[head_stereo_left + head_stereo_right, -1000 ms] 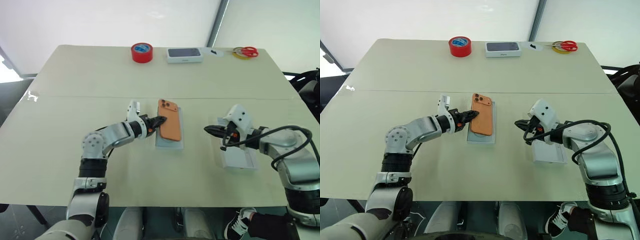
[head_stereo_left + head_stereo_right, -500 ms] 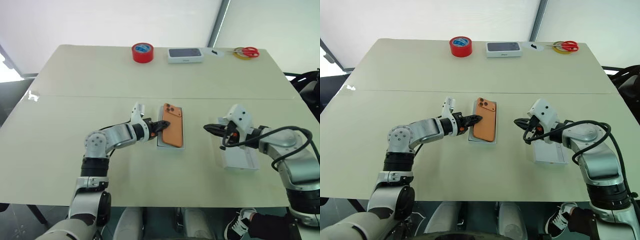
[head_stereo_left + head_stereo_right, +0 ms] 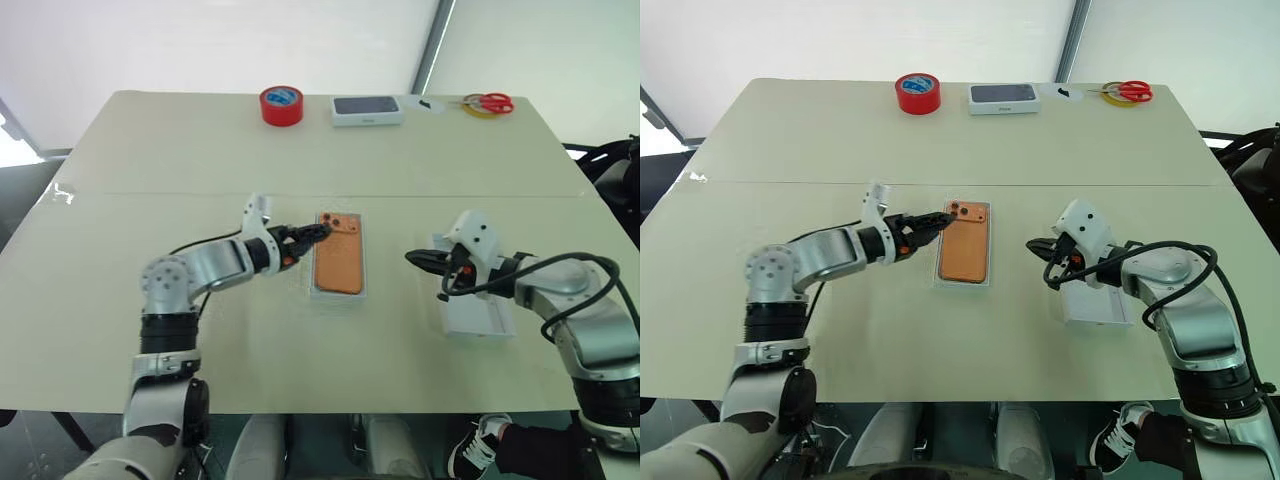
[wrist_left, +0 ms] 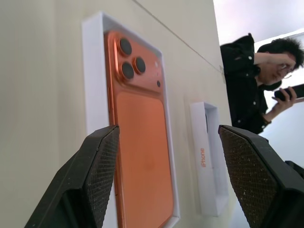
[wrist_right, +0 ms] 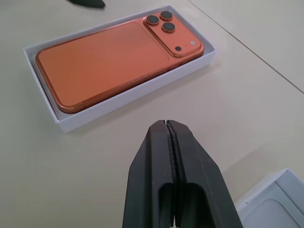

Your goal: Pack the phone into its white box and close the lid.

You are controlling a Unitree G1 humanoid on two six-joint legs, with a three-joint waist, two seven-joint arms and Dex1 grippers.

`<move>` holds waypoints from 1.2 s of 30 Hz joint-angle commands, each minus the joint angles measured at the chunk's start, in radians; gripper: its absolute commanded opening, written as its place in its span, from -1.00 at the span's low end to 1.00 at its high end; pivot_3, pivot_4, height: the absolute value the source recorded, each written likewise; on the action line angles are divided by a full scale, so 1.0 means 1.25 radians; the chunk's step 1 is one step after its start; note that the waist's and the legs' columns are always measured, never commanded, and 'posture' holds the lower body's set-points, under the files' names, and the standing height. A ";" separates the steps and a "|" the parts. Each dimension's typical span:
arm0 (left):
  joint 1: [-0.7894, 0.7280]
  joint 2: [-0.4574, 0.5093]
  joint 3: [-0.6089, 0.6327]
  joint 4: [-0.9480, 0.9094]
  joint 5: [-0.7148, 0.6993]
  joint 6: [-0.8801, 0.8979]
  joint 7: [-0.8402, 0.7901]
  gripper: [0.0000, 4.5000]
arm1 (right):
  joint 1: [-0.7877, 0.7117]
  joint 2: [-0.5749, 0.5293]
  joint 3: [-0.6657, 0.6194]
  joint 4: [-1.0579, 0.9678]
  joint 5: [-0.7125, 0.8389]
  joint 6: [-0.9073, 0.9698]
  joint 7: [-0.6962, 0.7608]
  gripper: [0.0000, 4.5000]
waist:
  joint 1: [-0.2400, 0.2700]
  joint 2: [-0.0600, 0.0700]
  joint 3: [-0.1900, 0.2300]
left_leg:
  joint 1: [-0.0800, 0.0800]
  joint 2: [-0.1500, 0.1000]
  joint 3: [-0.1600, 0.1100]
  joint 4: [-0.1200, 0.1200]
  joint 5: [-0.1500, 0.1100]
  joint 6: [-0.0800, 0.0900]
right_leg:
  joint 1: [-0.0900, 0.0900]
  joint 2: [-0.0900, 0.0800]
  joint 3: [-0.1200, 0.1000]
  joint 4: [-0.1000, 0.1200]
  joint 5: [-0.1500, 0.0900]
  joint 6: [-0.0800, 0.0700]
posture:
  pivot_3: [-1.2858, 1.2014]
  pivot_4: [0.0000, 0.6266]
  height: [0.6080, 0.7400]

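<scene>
In the white box [image 3: 339,293], the phone [image 3: 338,264] now lies flat.

I count 1 orange phone [image 3: 338,265], lying in 1 open white box [image 5: 118,102]. 1 white lid [image 3: 478,318] sits on the table to the right, w/ orange lettering on its side. At the far edge: 1 red tape roll [image 3: 282,105], 1 small white box w/ a dark phone pic [image 3: 367,109], 1 pair of red-handled scissors [image 3: 493,102]. 2 grippers, left [image 3: 312,233] & right [image 3: 419,261]. 1 person [image 4: 251,80] in black in the background.
</scene>
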 commanded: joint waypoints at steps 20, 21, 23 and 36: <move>-0.052 0.056 -0.377 -0.006 0.693 -0.198 -0.396 -1.00 | -0.282 0.138 0.314 0.273 -0.269 0.011 -0.178 -1.00 | 0.000 0.001 0.000 | -0.001 -0.001 0.002 0.000 0.000 0.000 | -0.001 0.000 0.000 0.000 0.000 -0.001 | 0.03 -0.52 1.00; -0.054 0.046 -0.382 -0.001 0.707 -0.200 -0.407 -1.00 | -0.285 0.144 0.319 0.280 -0.274 0.006 -0.178 -1.00 | 0.001 0.001 0.000 | -0.001 -0.001 0.002 0.000 0.000 0.000 | -0.001 0.000 0.001 0.000 0.001 -0.001 | 0.03 -0.52 1.00; -0.054 0.028 -0.382 -0.001 0.722 -0.190 -0.431 -1.00 | -0.287 0.151 0.323 0.279 -0.277 0.004 -0.172 -1.00 | 0.002 0.000 0.000 | -0.001 -0.001 0.001 0.000 0.000 0.000 | 0.000 0.000 0.000 0.000 0.001 -0.001 | 0.03 -0.52 1.00; -0.057 -0.081 -0.389 -0.097 0.714 -0.049 -0.521 -1.00 | -0.198 0.052 0.289 0.073 -0.248 0.094 -0.084 -1.00 | 0.003 0.000 0.000 | -0.001 -0.001 0.001 0.001 -0.001 0.003 | 0.000 -0.001 0.000 0.000 0.001 0.000 | 0.03 -0.52 1.00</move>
